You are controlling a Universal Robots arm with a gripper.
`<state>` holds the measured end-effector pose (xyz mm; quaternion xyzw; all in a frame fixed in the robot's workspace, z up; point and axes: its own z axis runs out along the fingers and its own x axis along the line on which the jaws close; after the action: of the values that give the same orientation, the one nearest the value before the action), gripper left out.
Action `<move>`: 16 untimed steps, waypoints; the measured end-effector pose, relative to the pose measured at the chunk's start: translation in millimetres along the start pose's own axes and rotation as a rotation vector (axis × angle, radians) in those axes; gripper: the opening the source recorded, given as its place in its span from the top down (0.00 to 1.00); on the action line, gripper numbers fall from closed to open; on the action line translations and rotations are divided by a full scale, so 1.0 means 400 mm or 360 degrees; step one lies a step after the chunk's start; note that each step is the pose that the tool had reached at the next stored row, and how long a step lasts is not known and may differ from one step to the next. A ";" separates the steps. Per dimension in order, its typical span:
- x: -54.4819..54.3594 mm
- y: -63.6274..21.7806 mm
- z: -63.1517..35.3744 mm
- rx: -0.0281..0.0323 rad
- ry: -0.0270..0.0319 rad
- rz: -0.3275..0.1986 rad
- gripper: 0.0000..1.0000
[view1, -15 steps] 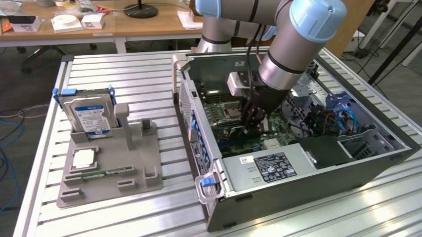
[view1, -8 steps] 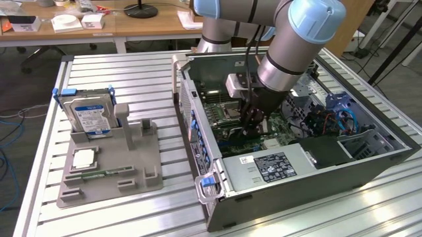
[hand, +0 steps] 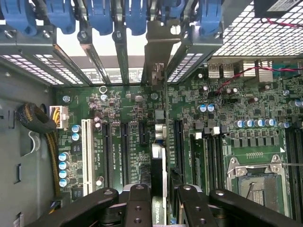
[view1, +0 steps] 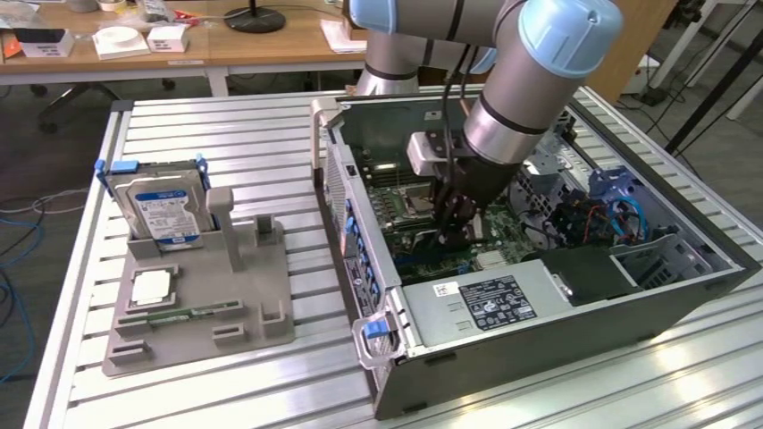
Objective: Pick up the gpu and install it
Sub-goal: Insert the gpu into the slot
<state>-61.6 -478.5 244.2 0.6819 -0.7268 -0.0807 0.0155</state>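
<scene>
The arm reaches down into the open computer case [view1: 560, 295], which lies on its side on the slatted desk [view1: 238, 143]. The pincer [hand: 158, 201] is lowered over the motherboard [hand: 128, 118] and is closed on the gpu [hand: 159, 165], gripped edge-on between its fingers [hand: 138, 203]. In the wrist view the card runs away from the pincer along the board, and its silver bracket [hand: 158, 52] stands among the rear slot openings under the blue retaining clips [hand: 137, 14]. Beside the case, on the exterior view's left, a grey holder tray [view1: 203, 313] carries the hard drive [view1: 164, 214], upright.

The step in hand appears to be the installation itself: the card is already inside the case and close above the expansion slots [hand: 124, 151]. Whether its edge connector has entered a slot cannot be told. Seating calls for a straight push along the slot line, with the bracket kept in its opening.
</scene>
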 end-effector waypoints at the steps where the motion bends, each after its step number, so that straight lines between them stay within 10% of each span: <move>1: -0.002 0.000 0.000 0.00000 0.00026 0.0000 0.74; 16: -0.011 -0.007 0.001 0.00012 0.00279 -0.0002 0.74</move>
<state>-58.5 -474.4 243.8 0.6832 -0.7261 -0.0745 0.0215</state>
